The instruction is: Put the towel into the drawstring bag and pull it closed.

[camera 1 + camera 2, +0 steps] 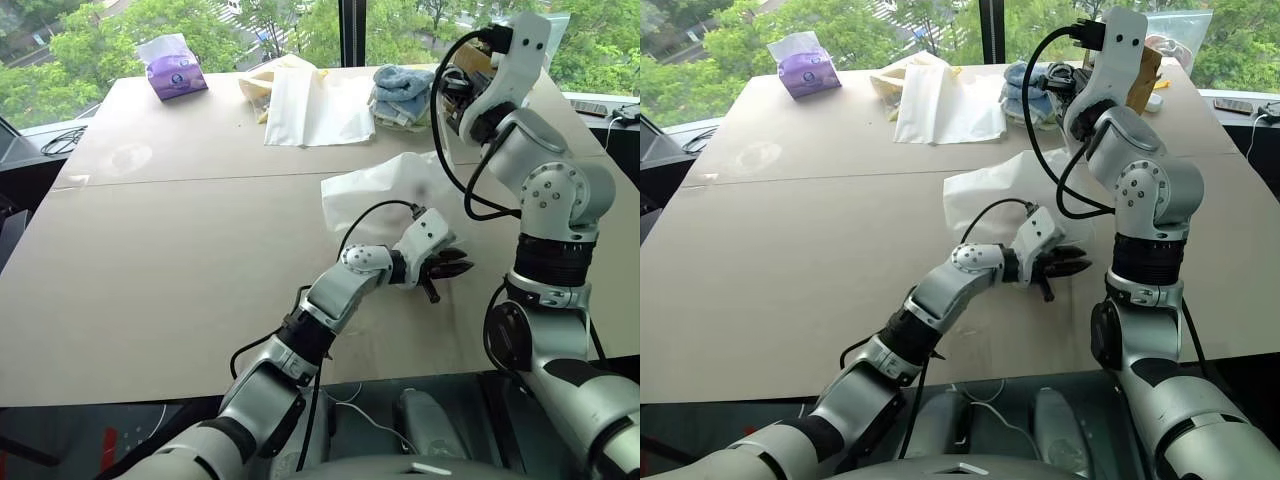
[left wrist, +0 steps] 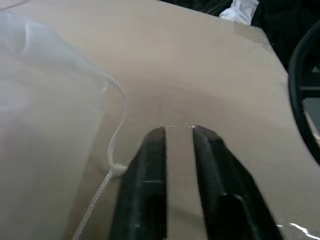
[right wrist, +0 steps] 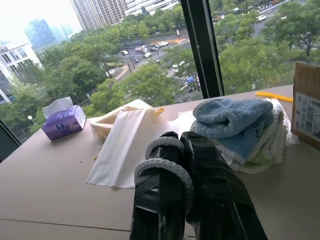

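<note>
The drawstring bag [image 1: 385, 190] lies flat and crumpled on the tan table [image 1: 150, 260], about mid-table toward the right side, thin and see-through, with something pale inside it — cannot tell if that is the towel. Its white cord [image 2: 114, 155] trails loose on the table right beside the left gripper [image 2: 179, 132], not between the jaws. That gripper reaches across just in front of the bag, jaws slightly parted with a narrow gap, holding nothing. The right gripper [image 3: 172, 150] is lifted high above the table's far right, jaws pressed together with a white cord looped around one finger, aimed at the window. At the far edge: a flat cream cloth bag [image 1: 315, 105], a stack of blue towels [image 3: 235, 125] beside it, a purple tissue pack [image 1: 175, 68] off to the left, 1 cardboard box [image 3: 307, 102] right of the stack.
</note>
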